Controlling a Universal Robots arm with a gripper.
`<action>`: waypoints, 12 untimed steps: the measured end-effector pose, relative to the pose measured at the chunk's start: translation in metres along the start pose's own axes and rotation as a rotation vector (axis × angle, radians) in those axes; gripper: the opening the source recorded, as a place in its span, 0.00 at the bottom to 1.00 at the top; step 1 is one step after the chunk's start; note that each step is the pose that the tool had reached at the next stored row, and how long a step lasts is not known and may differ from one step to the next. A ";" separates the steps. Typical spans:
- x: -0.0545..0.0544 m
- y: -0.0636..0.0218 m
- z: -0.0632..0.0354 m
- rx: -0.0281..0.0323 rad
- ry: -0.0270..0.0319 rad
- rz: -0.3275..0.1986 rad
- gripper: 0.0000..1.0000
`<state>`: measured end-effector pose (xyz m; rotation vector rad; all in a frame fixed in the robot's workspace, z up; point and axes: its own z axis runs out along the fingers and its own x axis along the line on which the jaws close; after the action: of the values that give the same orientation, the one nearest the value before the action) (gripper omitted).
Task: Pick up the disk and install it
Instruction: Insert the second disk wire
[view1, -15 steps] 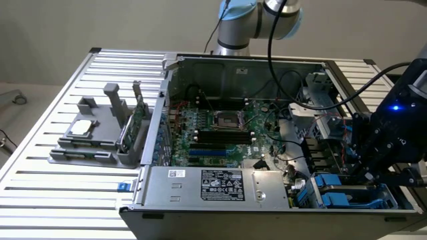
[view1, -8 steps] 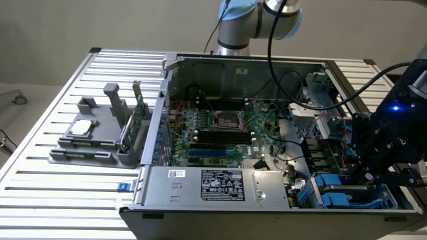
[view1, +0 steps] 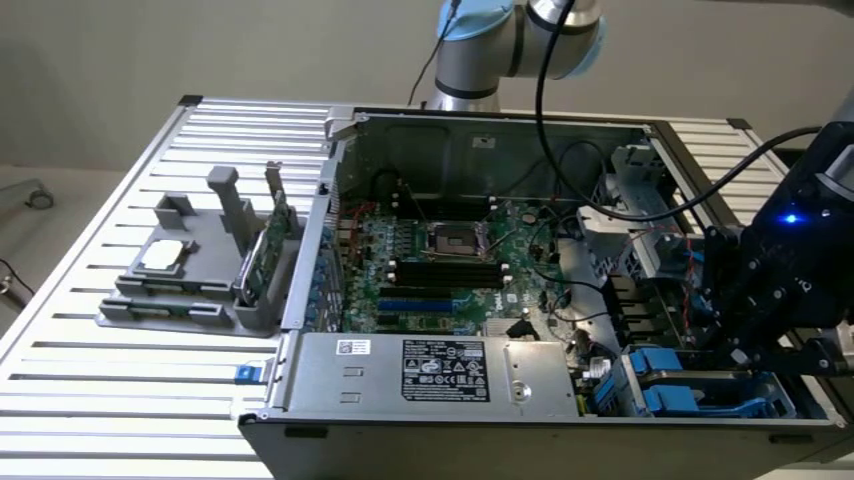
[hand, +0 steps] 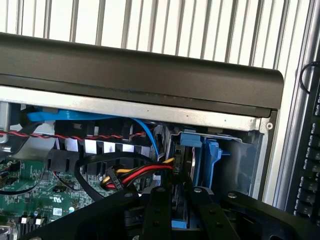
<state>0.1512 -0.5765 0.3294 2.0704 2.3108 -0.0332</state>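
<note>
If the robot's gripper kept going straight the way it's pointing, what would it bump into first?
Probably the disk in its blue carrier, standing in the drive bay right ahead of the gripper. Depth is hard to judge, so the fingers may already be around it.

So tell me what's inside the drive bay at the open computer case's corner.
Blue plastic carrier bracket, with the black gripper reaching in. The drive itself is mostly covered.

The disk (hand: 180, 200) stands edge-on between the black fingers (hand: 157, 215), mostly hidden.
</note>
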 end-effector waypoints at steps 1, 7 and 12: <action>0.000 0.0000 -0.0001 0.0002 -0.0003 0.000 0.20; 0.000 -0.0002 -0.0019 0.0007 -0.0008 0.000 0.26; 0.000 -0.0002 -0.0062 0.0014 -0.0007 0.000 0.26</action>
<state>0.1509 -0.5765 0.3356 2.0712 2.3107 -0.0355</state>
